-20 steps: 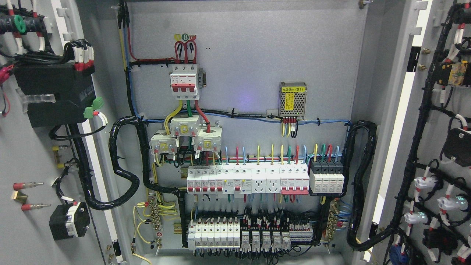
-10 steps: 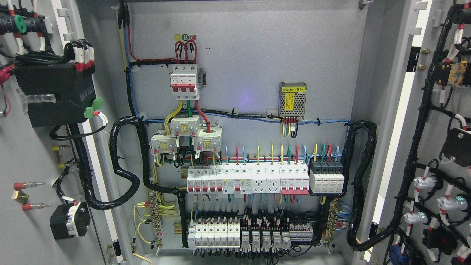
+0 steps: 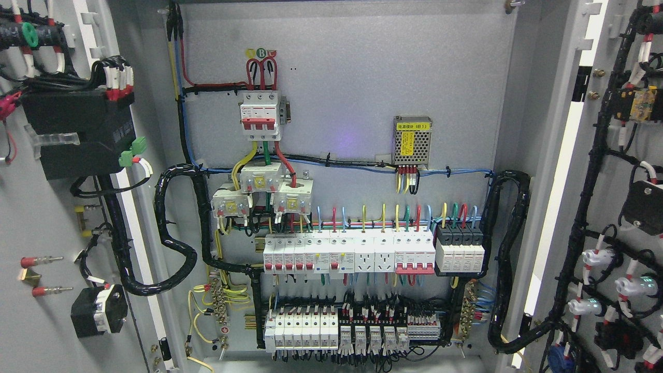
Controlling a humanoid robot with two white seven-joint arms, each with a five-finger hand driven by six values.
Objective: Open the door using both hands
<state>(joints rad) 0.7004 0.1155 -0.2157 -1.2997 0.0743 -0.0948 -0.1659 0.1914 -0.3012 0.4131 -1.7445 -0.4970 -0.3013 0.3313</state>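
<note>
With both grey metal cabinet doors, left (image 3: 31, 321) and right (image 3: 616, 171), swung wide beside the wired back panel (image 3: 352, 77), I see neither hand; state unknown. I'd ease off slowly, clear of cables.

Left door (image 3: 31, 207) marginally shifted; view nearly unchanged.

Left door (image 3: 46, 217) and right door (image 3: 627, 155) cut off by frame edges; yellow label (image 3: 413, 126) print unreadable.
</note>
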